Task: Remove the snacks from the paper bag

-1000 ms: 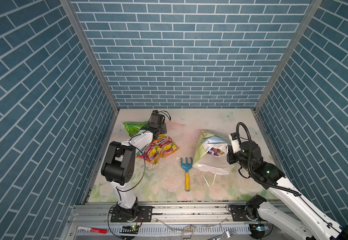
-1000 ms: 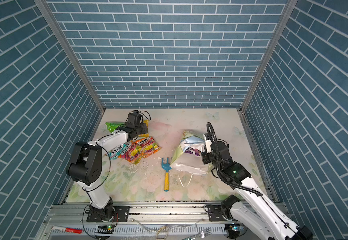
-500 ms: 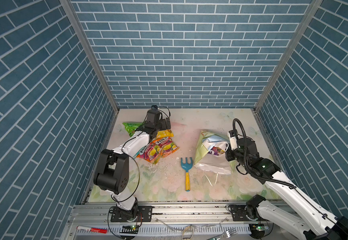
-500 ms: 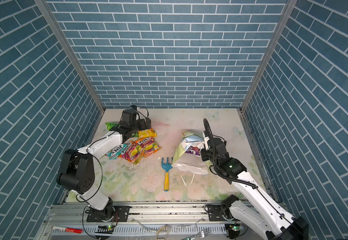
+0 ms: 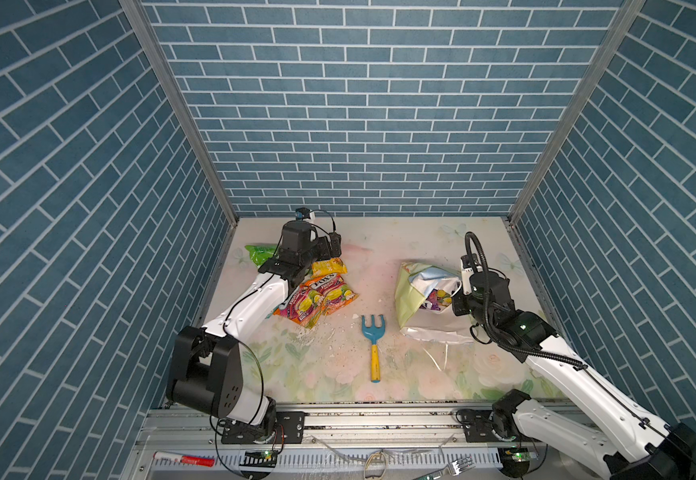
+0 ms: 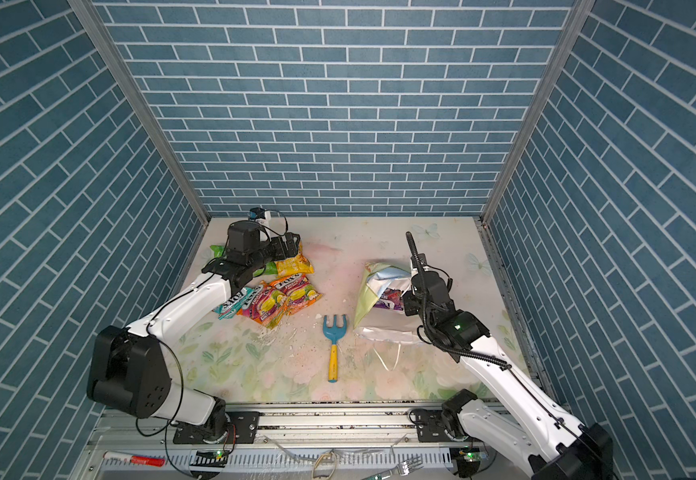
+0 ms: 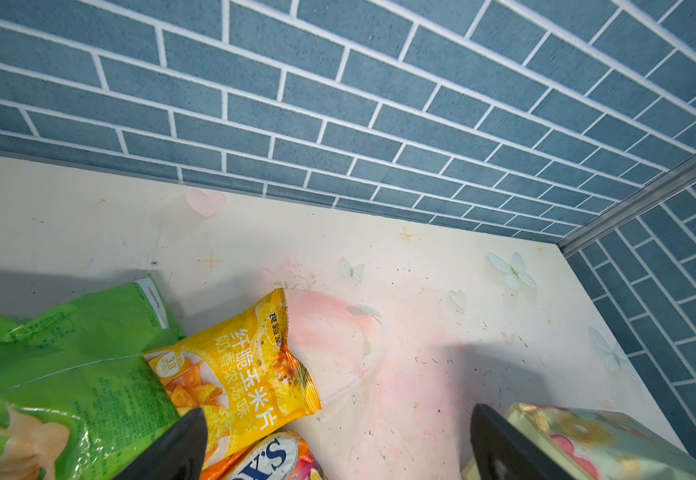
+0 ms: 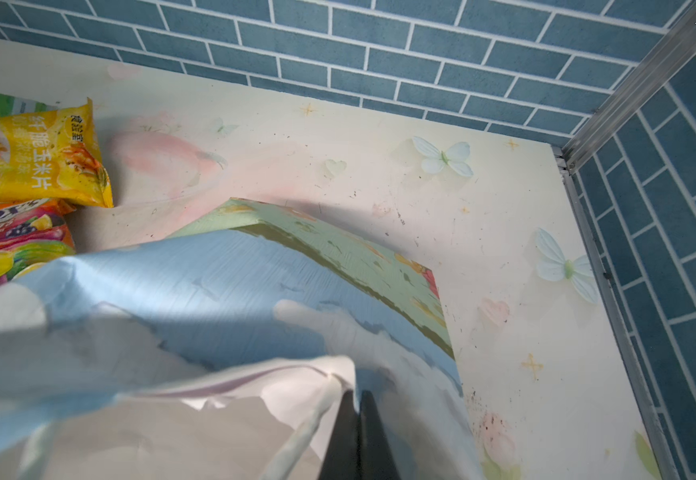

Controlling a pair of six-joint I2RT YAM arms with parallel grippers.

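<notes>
Snacks [image 5: 317, 297] lie mostly heaped on the left back of the desk [image 5: 338, 374]. The left arm covers much of the green packet [image 7: 88, 353] in both top views, and the teal-white packet [image 6: 233, 305] shows clear of that arm in a top view. One purple packet [image 5: 435, 300] sits inside the paper bag [image 5: 406, 291], only partly visible through the mouth. The right claw [image 8: 356, 399] is clenched on the bag's upper rim beside a cord handle [image 8: 308, 419]; from above its tips are hidden behind the wrist. Compared with a second ago, the left claw [image 7: 338, 411] has risen off the pile and spread wide, grasping nothing. The yellow-orange packet [image 7: 246, 365] that it covered now lies bare on the desk. The bag lies on its side just right of the toy rake [image 5: 373, 336], its long axis running front to back, base toward the back wall and mouth toward the front edge.
</notes>
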